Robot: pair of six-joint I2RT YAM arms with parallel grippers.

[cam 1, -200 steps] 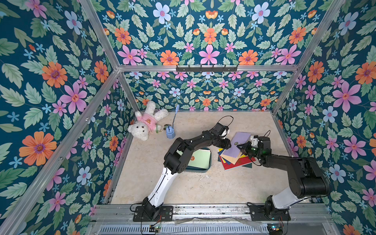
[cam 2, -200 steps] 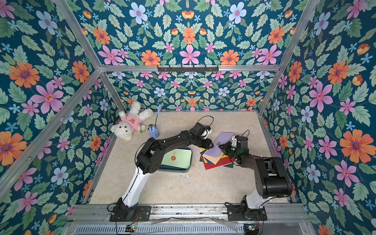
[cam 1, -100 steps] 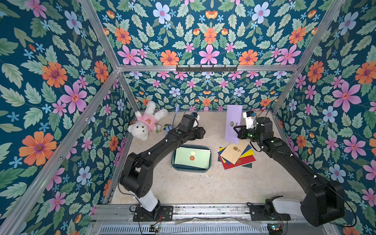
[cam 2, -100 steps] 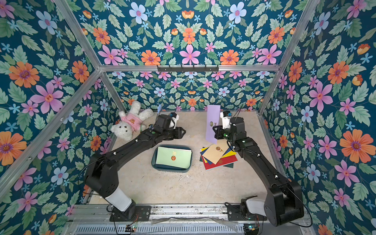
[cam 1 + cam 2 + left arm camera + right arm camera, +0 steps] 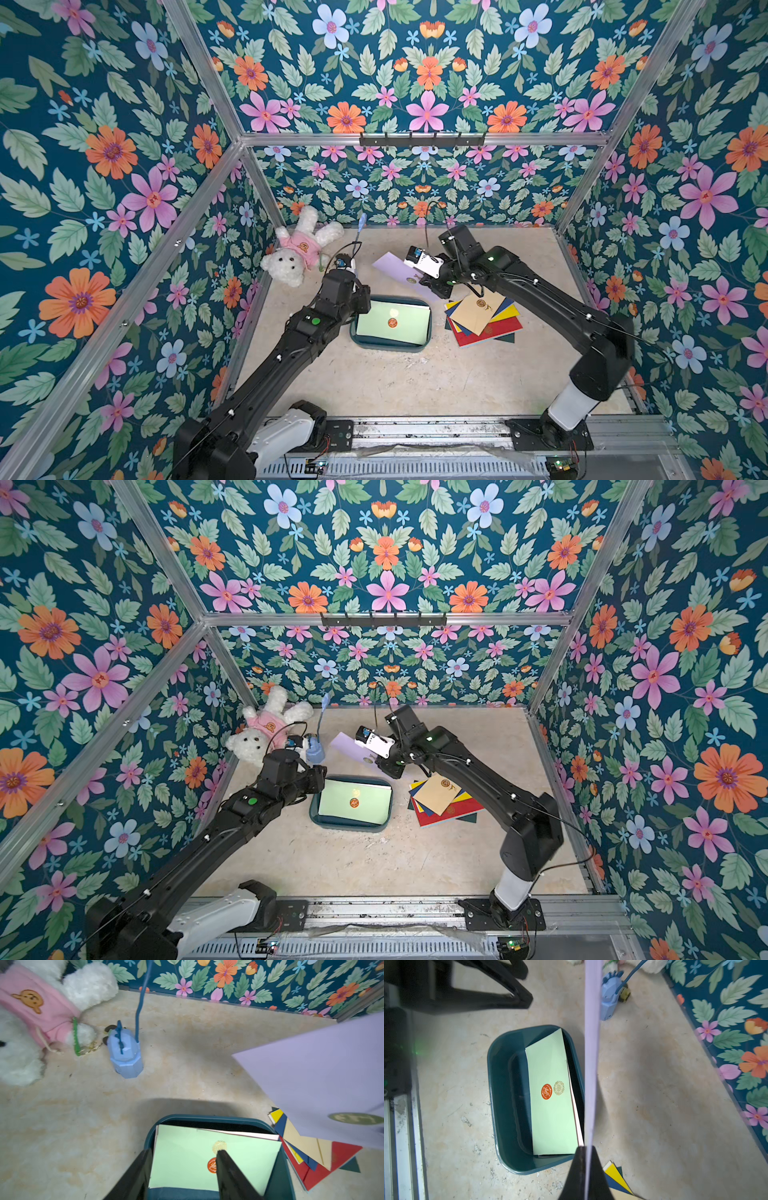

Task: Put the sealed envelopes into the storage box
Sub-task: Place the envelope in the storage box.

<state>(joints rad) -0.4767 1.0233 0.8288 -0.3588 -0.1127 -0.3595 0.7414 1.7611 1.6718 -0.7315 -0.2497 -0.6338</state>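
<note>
The storage box (image 5: 354, 332) (image 5: 314, 808) (image 5: 207, 1119) (image 5: 492, 1084) is a dark teal tray in mid-table. In it lies a light green envelope (image 5: 409, 328) (image 5: 370, 808) (image 5: 182, 1159) (image 5: 552, 1115) over a pink one (image 5: 249, 1134) (image 5: 576, 1115). My right gripper (image 5: 432, 284) (image 5: 386, 762) (image 5: 585, 1148) is shut on a lilac envelope (image 5: 392, 266) (image 5: 345, 744) (image 5: 322, 1084) (image 5: 591, 1043), held tilted in the air beyond the box's far right corner. My left gripper (image 5: 363, 297) (image 5: 184, 1150) hangs open and empty over the box's left end. A fanned pile of envelopes (image 5: 482, 320) (image 5: 442, 800) (image 5: 311, 1147) lies right of the box.
A white teddy bear (image 5: 297, 253) (image 5: 257, 733) in a pink top lies at the back left. A small light-blue cup (image 5: 314, 750) (image 5: 125, 1053) with a blue pen stands beside it. Floral walls close in three sides; a metal rail (image 5: 415, 428) runs along the front.
The right gripper lifted the lilac envelope off the pile, raised it upright, then lowered it toward the box. The left arm swung away from the pile to the box's left end, jaws widening.
</note>
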